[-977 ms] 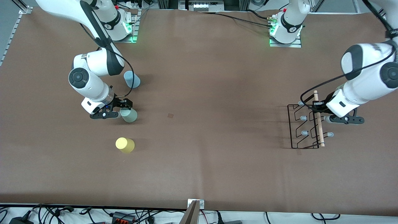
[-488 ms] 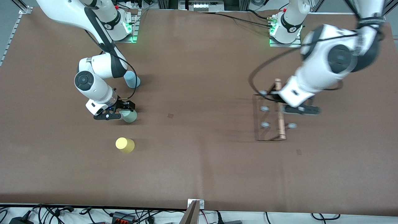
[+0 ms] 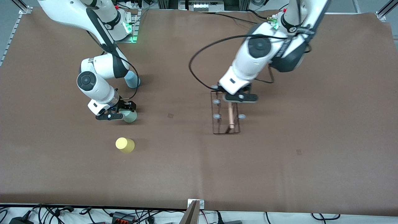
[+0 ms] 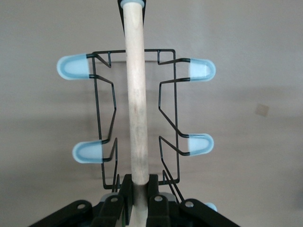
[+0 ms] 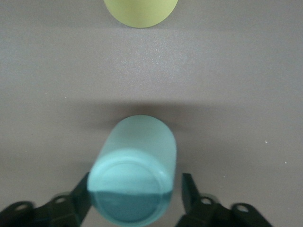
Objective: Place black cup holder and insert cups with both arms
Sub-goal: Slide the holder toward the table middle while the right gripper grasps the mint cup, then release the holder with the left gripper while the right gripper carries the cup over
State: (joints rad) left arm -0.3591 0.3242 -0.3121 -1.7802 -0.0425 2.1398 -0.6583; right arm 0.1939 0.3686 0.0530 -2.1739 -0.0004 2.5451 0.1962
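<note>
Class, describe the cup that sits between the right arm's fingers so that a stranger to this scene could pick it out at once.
Start at the right arm's end of the brown table, where three upturned cups stand in a loose line. The middle one, the grey-green cup, sits between the fingers of the right gripper. The blue cup lies farther from the front camera and the yellow cup nearer, and both stand free.

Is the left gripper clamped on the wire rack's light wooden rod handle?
Yes, the left gripper pinches the wooden rod handle between its fingers.
</note>
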